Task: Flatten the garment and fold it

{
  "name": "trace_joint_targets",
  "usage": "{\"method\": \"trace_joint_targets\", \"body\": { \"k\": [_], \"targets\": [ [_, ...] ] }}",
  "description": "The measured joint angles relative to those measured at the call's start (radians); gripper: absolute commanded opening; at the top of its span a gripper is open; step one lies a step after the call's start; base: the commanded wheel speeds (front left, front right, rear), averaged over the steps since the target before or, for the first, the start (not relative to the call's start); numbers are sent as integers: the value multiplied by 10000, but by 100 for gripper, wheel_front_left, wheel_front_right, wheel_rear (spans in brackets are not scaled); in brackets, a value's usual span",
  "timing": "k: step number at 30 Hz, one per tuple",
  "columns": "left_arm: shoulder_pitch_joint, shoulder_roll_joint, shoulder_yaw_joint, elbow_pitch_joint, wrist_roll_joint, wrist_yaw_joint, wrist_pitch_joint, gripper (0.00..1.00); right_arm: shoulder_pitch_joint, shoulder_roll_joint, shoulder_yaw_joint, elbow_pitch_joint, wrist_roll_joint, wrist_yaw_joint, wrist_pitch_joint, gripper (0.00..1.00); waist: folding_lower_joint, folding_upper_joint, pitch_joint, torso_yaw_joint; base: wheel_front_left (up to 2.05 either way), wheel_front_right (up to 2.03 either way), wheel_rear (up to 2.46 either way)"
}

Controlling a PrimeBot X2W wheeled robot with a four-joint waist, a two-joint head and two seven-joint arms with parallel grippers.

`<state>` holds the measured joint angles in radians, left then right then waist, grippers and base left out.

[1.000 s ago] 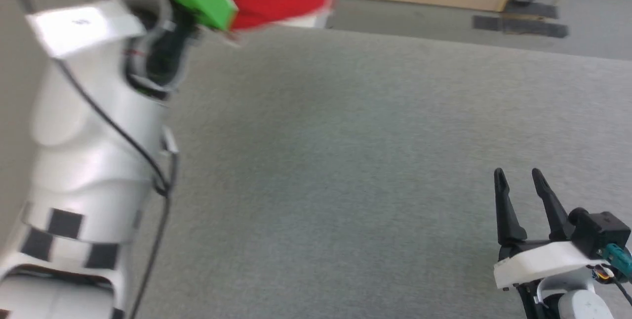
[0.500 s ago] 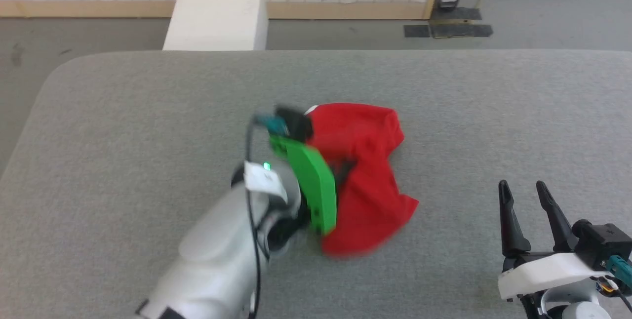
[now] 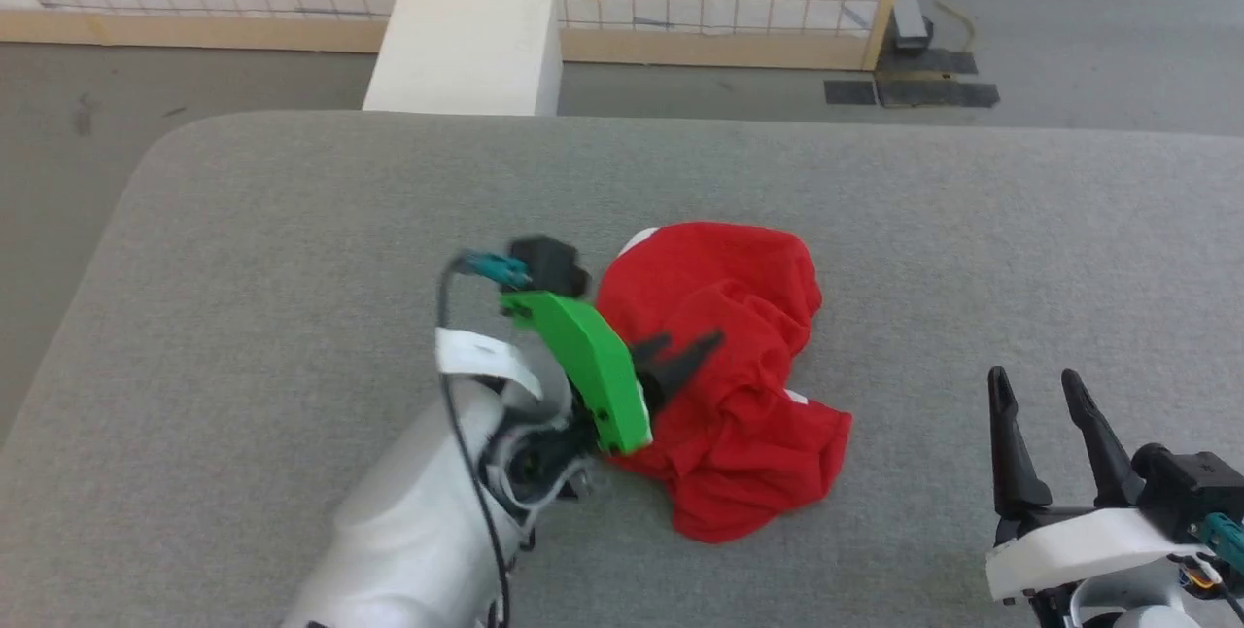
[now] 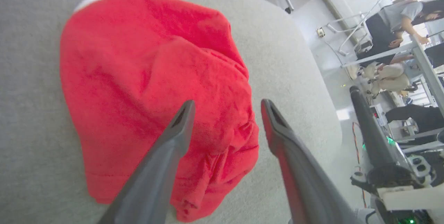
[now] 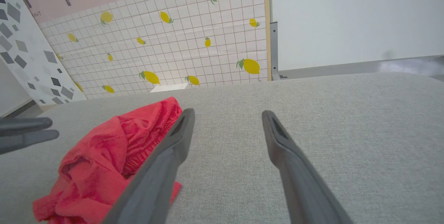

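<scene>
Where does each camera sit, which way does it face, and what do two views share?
Head view: on the head, facing down at the table and garment; left gripper and right gripper show.
Left wrist view: on the left wrist, facing down onto the garment; its open fingers show.
Right wrist view: on the right wrist, facing across the table toward the lemon wall; its open fingers show.
All three share the garment and table.

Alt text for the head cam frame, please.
A crumpled red garment lies in a heap on a grey padded table. The left claw, open, is poised above it; the right claw, also open, sits apart at lower right.
</scene>
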<state>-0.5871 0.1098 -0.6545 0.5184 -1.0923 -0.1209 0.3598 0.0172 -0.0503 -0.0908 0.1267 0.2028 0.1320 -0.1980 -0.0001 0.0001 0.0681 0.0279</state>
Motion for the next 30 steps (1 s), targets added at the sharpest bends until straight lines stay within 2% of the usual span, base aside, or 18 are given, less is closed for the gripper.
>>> {"method": "trace_joint_targets", "body": {
  "k": [2, 5, 9, 11, 13, 16, 20, 24, 30],
  "targets": [
    [-29, 155, 422, -311, -36, 0, -648, 100, 6, 0, -35, 23, 6, 0, 0, 100, 0, 0, -78, 119, 0, 0, 0],
    [-35, 587, 1018, -894, 192, -10, -2265, 100, 29, -2, -13, 77, 19, 0, 46, 100, 0, 0, -198, 303, 0, 0, 0],
    [221, 1227, 1457, -1269, 1066, -6, -4301, 100, 43, 0, 10, 117, 100, 0, 144, 100, 0, 0, -326, 527, 0, 0, 0],
    [577, 1603, 1613, -1283, 1770, 274, -5321, 100, 43, 2, 38, 121, 102, 0, 234, 100, 0, 0, -366, 621, 0, 0, 0],
    [964, 1862, 1824, -1381, 2290, 606, -5912, 100, 43, 2, 77, 123, 102, 0, 353, 100, 0, 0, -377, 687, 0, 0, 0],
    [1577, 2067, 2280, -1753, 3266, 1175, -6140, 100, 43, 2, 130, 134, 102, 0, 587, 100, 0, 0, -325, 747, 0, 0, 0],
    [2655, 1914, 3183, -2612, 4416, 1710, -6171, 100, 44, 0, 205, 230, 67, 0, 1093, 100, 0, 0, -215, 795, 0, 0, 0],
    [3844, 1384, 3893, -3193, 5083, 1877, -6172, 100, 39, 0, 291, 311, -140, 0, 2000, 100, 0, 0, -120, 792, 0, 0, 0],
    [4766, 769, 4462, -3701, 5816, 1756, -6172, 100, -467, 0, 621, 384, -857, 0, 3983, 100, 0, 0, 77, 799, 0, 0, 0]
  ]
}}
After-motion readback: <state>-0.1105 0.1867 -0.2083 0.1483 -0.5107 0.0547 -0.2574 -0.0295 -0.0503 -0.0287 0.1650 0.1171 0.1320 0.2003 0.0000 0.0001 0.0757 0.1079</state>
